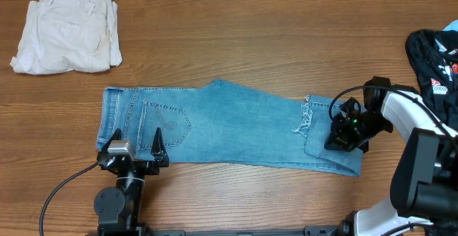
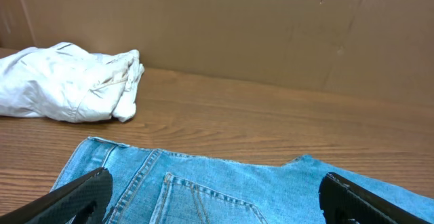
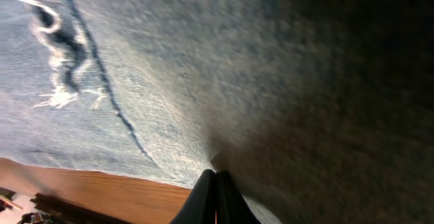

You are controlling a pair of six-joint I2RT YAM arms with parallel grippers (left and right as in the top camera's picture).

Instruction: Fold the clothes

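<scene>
The wood-grain desk (image 1: pixel 250 21) fills my overhead view. The jeans (image 1: pixel 229 132) are the biggest thing on it. They lie flat near the near edge, and their long axis runs side to side. The waistband points to the left edge and the legs reach toward the right edge. They are light blue denim with the legs stacked into one long band, slightly bent at the crotch. A stitched back pocket (image 1: pixel 168 121) faces up near the waist. One frayed hem (image 1: pixel 305 118) shows white threads, and the leg end is folded back on itself there.

A white garment (image 1: pixel 68 32) sits at the far left corner, a soft, rumpled, roughly square fold. A black garment (image 1: pixel 433 61) with red-and-white print is bunched at the right edge.

My left gripper (image 1: pixel 137 136) stands at the waist end with its black fingers spread wide apart over the denim, and I can't tell if they touch it. My right gripper (image 1: pixel 342 132) is at the leg end. Its fingers (image 3: pixel 215 187) are pressed together, and the wrist view shows denim at their tips.
</scene>
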